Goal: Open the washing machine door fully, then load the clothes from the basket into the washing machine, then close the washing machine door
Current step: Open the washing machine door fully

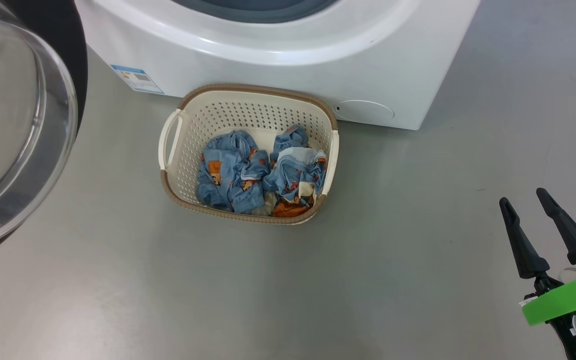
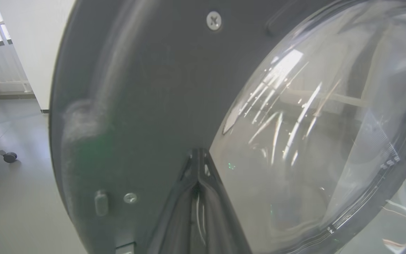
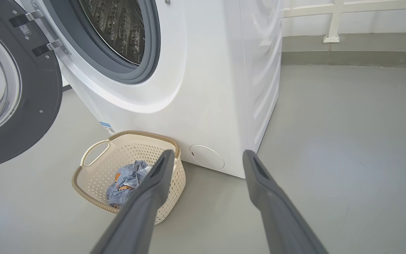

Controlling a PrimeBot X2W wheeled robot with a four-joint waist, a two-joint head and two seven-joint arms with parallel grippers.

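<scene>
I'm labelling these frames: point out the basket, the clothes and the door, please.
basket [image 1: 248,112]: head view, perforated far wall.
clothes [image 1: 233,175]: head view, left blue garment.
door [image 3: 42,91]: right wrist view, dark inner frame.

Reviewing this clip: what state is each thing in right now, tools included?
washing machine door: open, swung out to the left.
washing machine: drum exposed, no clothes visible inside.
basket: upright on the floor, by the machine's front.
clothes: crumpled inside the basket.
left tool: shut, tips at the door's inner face.
right tool: open, empty.
</scene>
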